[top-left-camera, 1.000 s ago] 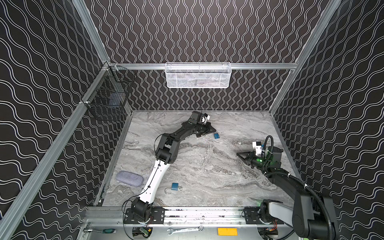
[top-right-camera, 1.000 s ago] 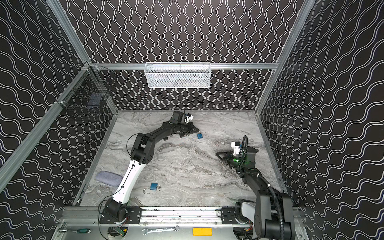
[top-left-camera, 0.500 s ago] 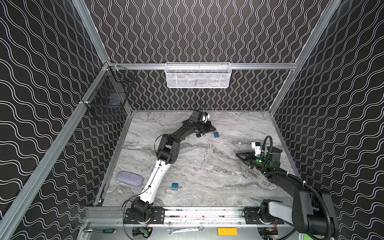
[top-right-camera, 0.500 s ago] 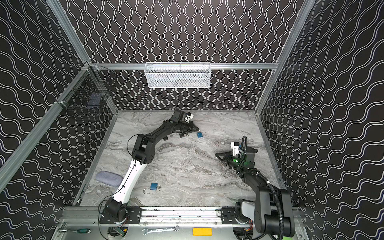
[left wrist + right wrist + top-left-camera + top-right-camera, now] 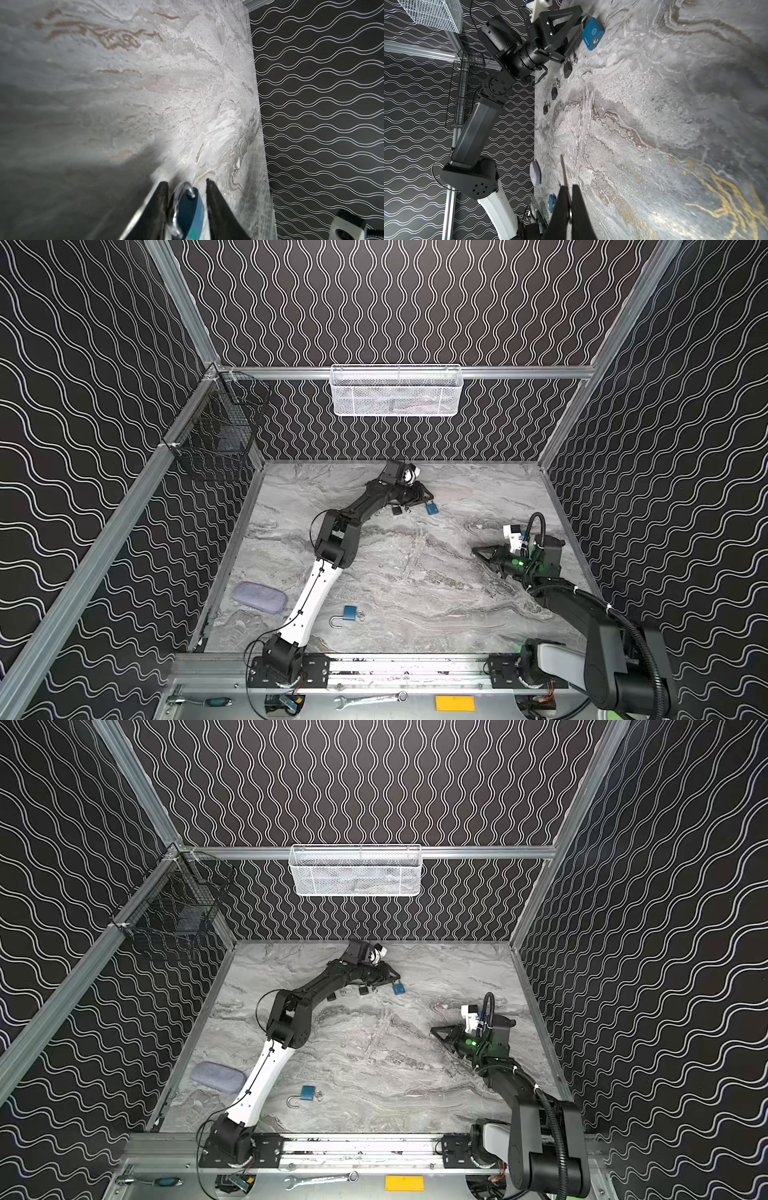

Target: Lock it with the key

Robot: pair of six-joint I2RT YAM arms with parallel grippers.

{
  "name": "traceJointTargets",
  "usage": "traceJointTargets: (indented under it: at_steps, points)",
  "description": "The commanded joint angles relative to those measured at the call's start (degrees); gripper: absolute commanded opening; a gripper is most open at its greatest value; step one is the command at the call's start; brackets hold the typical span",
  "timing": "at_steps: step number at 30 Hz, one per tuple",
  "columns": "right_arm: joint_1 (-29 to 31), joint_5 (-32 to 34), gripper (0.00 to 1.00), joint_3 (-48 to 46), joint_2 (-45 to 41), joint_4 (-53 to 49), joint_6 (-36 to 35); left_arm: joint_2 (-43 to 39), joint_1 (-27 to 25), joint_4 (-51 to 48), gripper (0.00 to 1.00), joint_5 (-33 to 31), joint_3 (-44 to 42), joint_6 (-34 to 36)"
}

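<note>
Padlock: the blue padlock point(image 5: 431, 509) is lying flat on the table point(image 5: 415, 585), close to the far edge and about midway along it.

Left gripper: the left gripper point(image 5: 186, 182) is reaching out to that far edge and straddling the padlock. Its jaws are standing apart around the body, with a strip of table showing on one side, so it is bracketing rather than clamping.

Right gripper: the right gripper point(image 5: 568, 187) is hanging low toward the right edge, roughly halfway back. Its jaws are pressing together on a thin metal blade seen edge-on, which I am taking to be the key point(image 5: 563, 170).

Key axis: the blade is sticking out past the fingertips and pointing leftward across the table.

Padlock axis: the shackle point(image 5: 584, 19) end is sitting in the left jaws, and the keyhole point(image 5: 595, 42) end is facing out toward the right arm's side.

Deciding relation: from the key tip the padlock is lying further back and to the left, well apart. The right arm is carrying the key, so the approach is falling to it, and the blade needs lining up with the padlock's long axis.

Shackle state: whether it is seated I cannot tell.

Elsewhere: an open padlock point(image 5: 350, 612) is lying near the front edge. Small black pieces point(image 5: 567, 70) are lying beside the left gripper; whether they are keys or locks I cannot tell.

Risk: with the jaws loose, the padlock is likely to slide under the key's push.
</note>
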Motion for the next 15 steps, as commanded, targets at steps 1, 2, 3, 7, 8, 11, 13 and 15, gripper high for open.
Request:
traceJointTargets:
  at_steps: [1, 2, 3, 7, 8, 11, 13, 15]
  points:
    - [-0.02, -0.62, 0.00, 0.21, -0.26, 0.09, -0.67, -0.11, -0.05, 1.97, 0.39, -0.90, 1.14, -1.08]
    - [0.00, -0.55, 0.00, 0.23, -0.26, -0.21, -0.74, -0.30, -0.07, 1.93, 0.40, -1.14, 1.20, -1.05]
    - [0.02, -0.48, 0.00, 0.31, -0.30, -0.35, -0.80, -0.40, -0.06, 1.69, 0.42, -1.51, 1.66, -0.97]
    - [0.02, -0.26, 0.00, 0.65, -0.90, -1.38, -1.14, -0.56, 0.11, 1.73, 0.45, -1.63, 2.52, -1.18]
    - [0.00, -0.14, 0.00, 0.81, -1.12, -1.96, -1.36, -0.74, 0.15, 1.73, 0.45, -1.92, 2.59, -1.29]
    - [0.02, 0.38, 0.00, 1.52, -1.86, -3.76, -2.14, -1.34, 0.52, 2.37, 0.46, -2.23, 2.29, -1.63]
    - [-0.01, 1.04, 0.00, 2.18, -2.36, -5.21, -2.73, -2.15, 0.91, 2.82, 0.47, -2.54, 1.84, -1.91]
    - [0.02, 1.78, 0.00, 3.09, -2.63, -6.76, -3.43, -3.69, 1.29, 2.85, 0.47, -3.17, 1.25, -1.54]
